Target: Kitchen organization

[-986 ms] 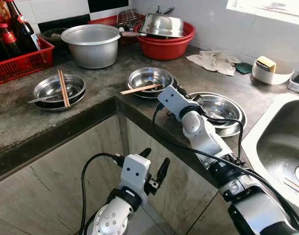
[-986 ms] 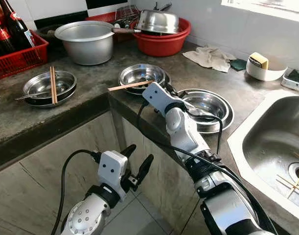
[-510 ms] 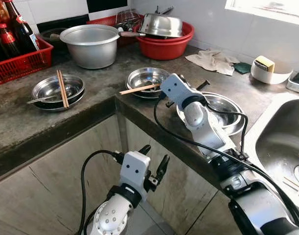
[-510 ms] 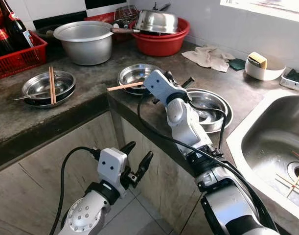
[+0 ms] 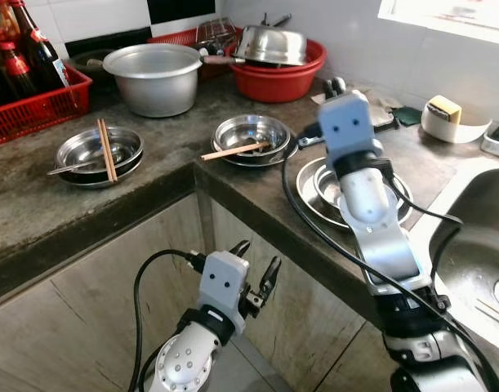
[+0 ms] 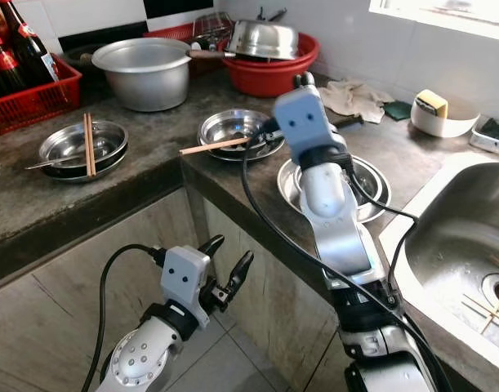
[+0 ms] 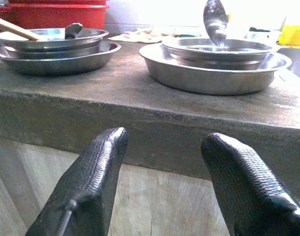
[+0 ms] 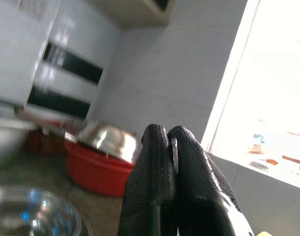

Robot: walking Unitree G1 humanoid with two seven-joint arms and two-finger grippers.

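Currently: right gripper (image 8: 168, 132), fingers pressed together on a thin silver strip, judged to be the handle of the spoon (image 7: 214, 19).

Spoon: hangs above the stacked steel dishes (image 7: 216, 64), upper right of the left wrist frame. Likely light, rigid and slick. A pinch on the flat of the handle suits it best, since it may swivel in the grip.

Left gripper (image 5: 257, 273): fingers apart, idle, lower centre of the left eye frame, before the cabinet.

Views: the left wrist view shows the spoon's bowl, while the head views have the right wrist (image 5: 347, 135) in front of it.
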